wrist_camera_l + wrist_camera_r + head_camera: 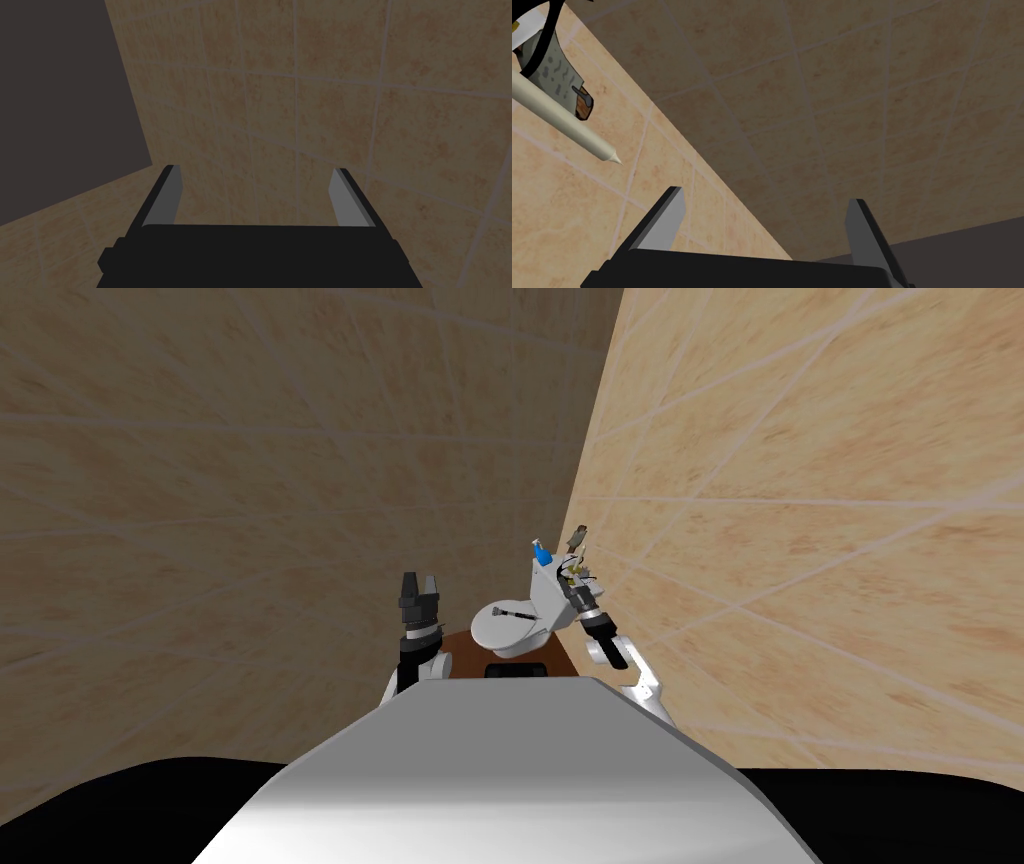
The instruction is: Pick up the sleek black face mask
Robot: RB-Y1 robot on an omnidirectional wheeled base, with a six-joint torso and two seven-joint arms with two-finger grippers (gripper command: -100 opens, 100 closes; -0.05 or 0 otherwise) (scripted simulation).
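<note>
A white toilet (pixel 510 628) stands against the tiled wall, and several small items crowd its tank top (pixel 565 573). Thin black loops (pixel 571 560) among them may be the black face mask's straps. My right gripper (pixel 568 581) reaches up beside that clutter. In the right wrist view it (pixel 766 195) stands open with nothing between its fingers, and a black curved strap (pixel 543 45) crosses a grey patterned item (pixel 559 75) off to one side; the mask's body is hidden. My left gripper (pixel 420 581) is raised left of the toilet, open (pixel 256 169) and empty.
A blue bottle (pixel 542 555) and a small grey-brown figure (pixel 577 535) stand on the tank. A cream tapered stick (pixel 567 127) lies beside the patterned item. A thin dark tool (pixel 515 613) rests on the toilet lid. Tiled walls close in behind and on the right.
</note>
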